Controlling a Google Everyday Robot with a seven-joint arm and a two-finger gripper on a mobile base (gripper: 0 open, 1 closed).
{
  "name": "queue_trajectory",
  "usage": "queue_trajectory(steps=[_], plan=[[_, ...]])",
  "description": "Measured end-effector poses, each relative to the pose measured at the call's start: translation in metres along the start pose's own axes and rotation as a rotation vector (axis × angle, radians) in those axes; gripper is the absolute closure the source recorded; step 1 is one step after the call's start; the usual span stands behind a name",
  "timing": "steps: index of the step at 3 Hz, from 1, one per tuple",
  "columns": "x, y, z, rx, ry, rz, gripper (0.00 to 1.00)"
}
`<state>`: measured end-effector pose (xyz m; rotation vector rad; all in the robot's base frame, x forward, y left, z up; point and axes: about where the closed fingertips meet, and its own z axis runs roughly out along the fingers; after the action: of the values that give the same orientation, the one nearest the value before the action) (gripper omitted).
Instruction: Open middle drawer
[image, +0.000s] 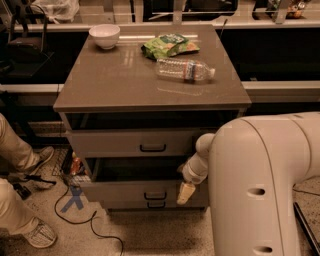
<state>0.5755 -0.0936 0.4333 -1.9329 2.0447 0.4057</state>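
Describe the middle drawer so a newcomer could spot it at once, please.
Find the grey cabinet under the white bowl and bottle. Of its three stacked drawers, the middle drawer sticks out furthest, with the claw at its right end.

dim warm light, gripper at middle drawer

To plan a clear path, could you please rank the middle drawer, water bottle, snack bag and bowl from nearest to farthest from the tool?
The tool hangs at the cabinet's front right.
1. Middle drawer: directly beside it, low.
2. Water bottle: tabletop, right side.
3. Snack bag: tabletop, back centre.
4. Bowl: back left corner.
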Motion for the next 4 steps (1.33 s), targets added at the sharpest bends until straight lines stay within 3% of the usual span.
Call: queue_trajectory(steps=[2, 3, 4], plan=[[0.002, 0.002, 0.003, -0.008, 0.022, 0.016, 0.00], [0.012, 0.012, 0.006, 0.020, 0.043, -0.015, 0.00], [0.018, 0.019, 0.008, 0.048, 0.024, -0.066, 0.00]])
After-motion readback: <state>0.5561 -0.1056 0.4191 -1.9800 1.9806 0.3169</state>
